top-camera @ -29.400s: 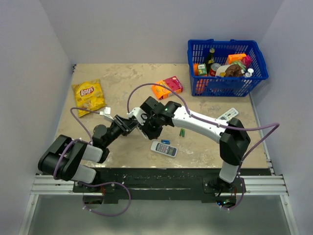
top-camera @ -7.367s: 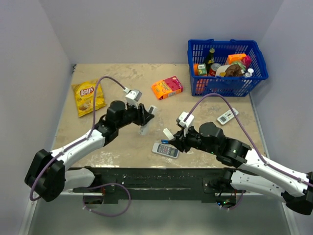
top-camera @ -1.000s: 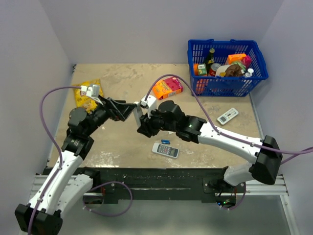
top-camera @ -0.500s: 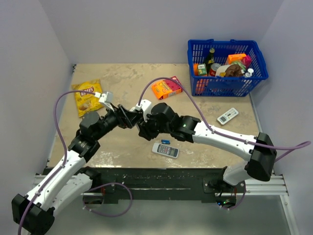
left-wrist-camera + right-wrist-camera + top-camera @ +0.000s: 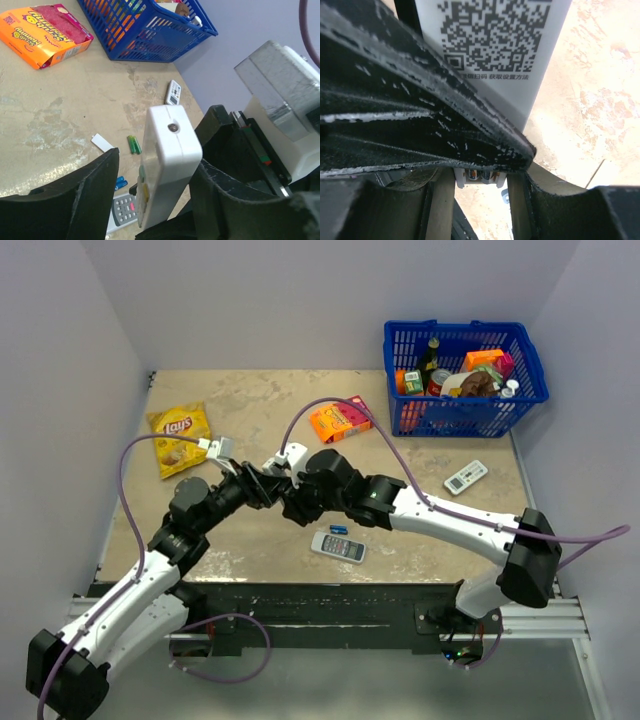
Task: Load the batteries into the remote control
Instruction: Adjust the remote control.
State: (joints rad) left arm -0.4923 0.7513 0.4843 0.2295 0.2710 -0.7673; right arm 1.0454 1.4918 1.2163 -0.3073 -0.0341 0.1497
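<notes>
Remote (image 5: 169, 150): raised above mid-table (image 5: 250, 400), clamped in right gripper (image 5: 292, 502) jaws; left gripper (image 5: 162, 142) jaws apart around its free end, touching one side, gap at the other.

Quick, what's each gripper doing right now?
Left gripper: open, jaws either side of the remote control, gap showing on one side.
Right gripper: shut on the remote control.
</notes>
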